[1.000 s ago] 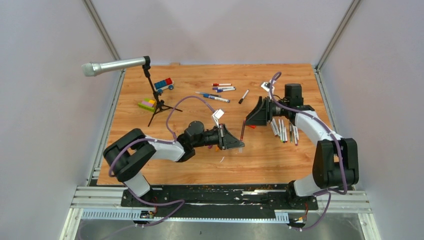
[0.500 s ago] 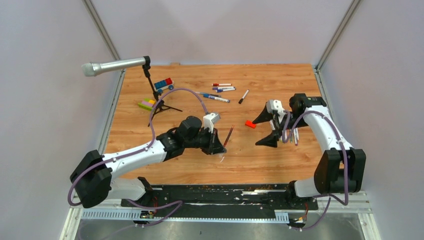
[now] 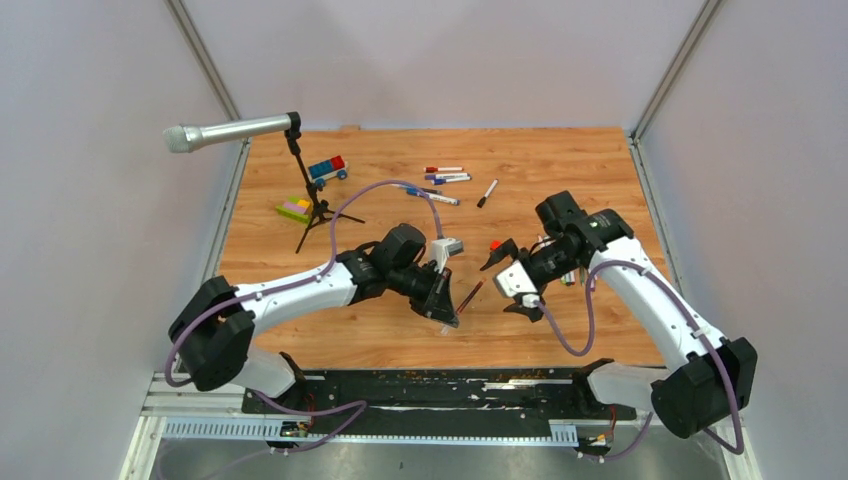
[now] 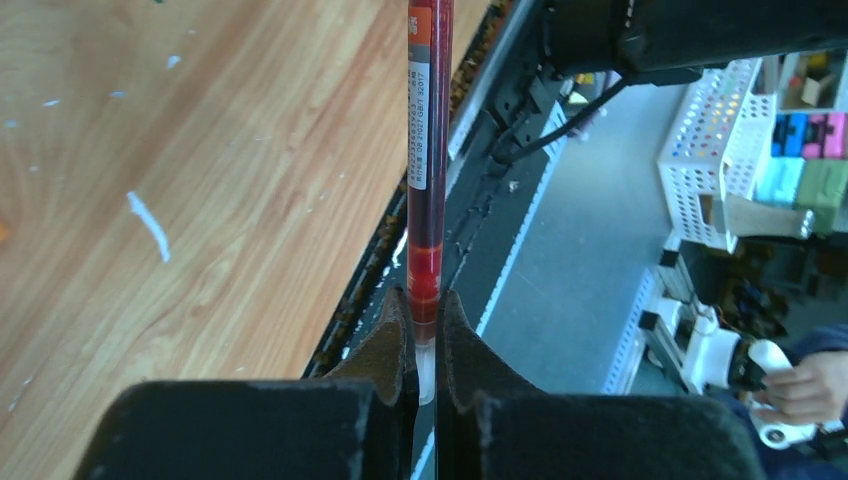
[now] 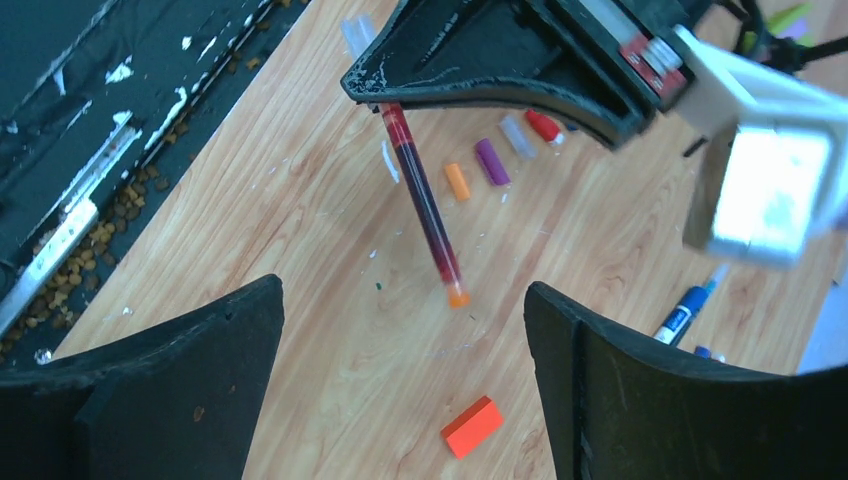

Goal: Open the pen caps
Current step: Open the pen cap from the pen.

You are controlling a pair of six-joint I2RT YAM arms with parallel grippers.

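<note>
My left gripper (image 3: 447,308) is shut on the clear end of a dark red pen (image 3: 468,297), which sticks out toward the right arm. In the left wrist view the pen (image 4: 425,150) runs straight up from the closed jaws (image 4: 426,335). My right gripper (image 3: 508,282) stands open a little right of the pen's free end, holding nothing. From the right wrist, the pen (image 5: 425,215) ends in an orange tip between and beyond the spread jaws (image 5: 400,300). Loose pen caps lie on the wood: orange (image 5: 457,181), purple (image 5: 491,161), clear (image 5: 517,135), red (image 5: 543,125).
An orange-red block (image 3: 495,245) lies by the right gripper. Several pens (image 3: 440,180) and a black one (image 3: 487,192) lie at the back; more (image 3: 570,275) sit under the right arm. A microphone (image 3: 230,131) on a tripod (image 3: 315,205) and toy bricks (image 3: 327,170) stand far left.
The right gripper let go at the pen, swung off right and opened, then came back toward the centre. The left gripper carried the pen nearer the front edge and turned it.
</note>
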